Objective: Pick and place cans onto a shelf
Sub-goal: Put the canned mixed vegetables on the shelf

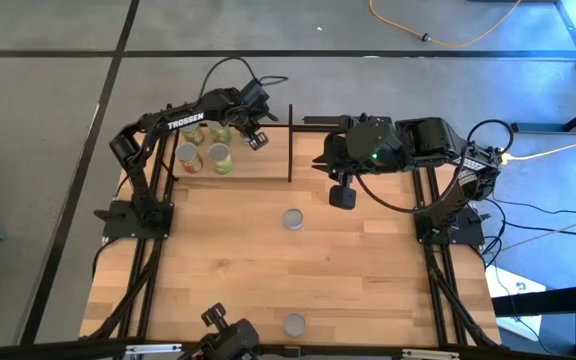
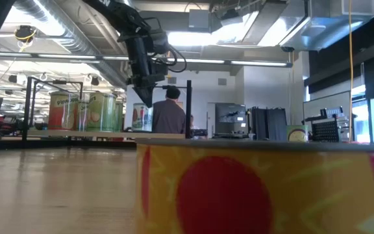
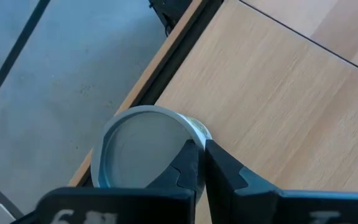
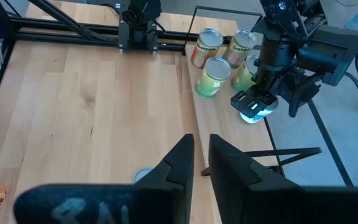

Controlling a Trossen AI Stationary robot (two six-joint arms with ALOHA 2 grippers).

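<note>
Left gripper of mine hangs over the far end of the shelf. Its two fingers sit almost together, with just a thin gap, and nothing is held between them. One can stands right under these fingers. It stands straight up, its long way going from the board up toward my hand, and its round silver top faces me. My fingertips cover a bit of that top, but I cannot tell if they touch it.

Close beside my left gripper, four more cans stand on the shelf board. One with an orange label and one with a green and yellow label are in front, and two more cans are behind. All of them stand up straight with their round tops up.

My right gripper hangs over the table, just past the thin black post at the shelf's end. Its fingers are a little apart and hold nothing.

Near my right gripper, a little toward the front of the table, a can stands alone with its grey round top up. Well away from both hands, another can stands at the front edge. It has a yellow side with a big red spot.
</note>
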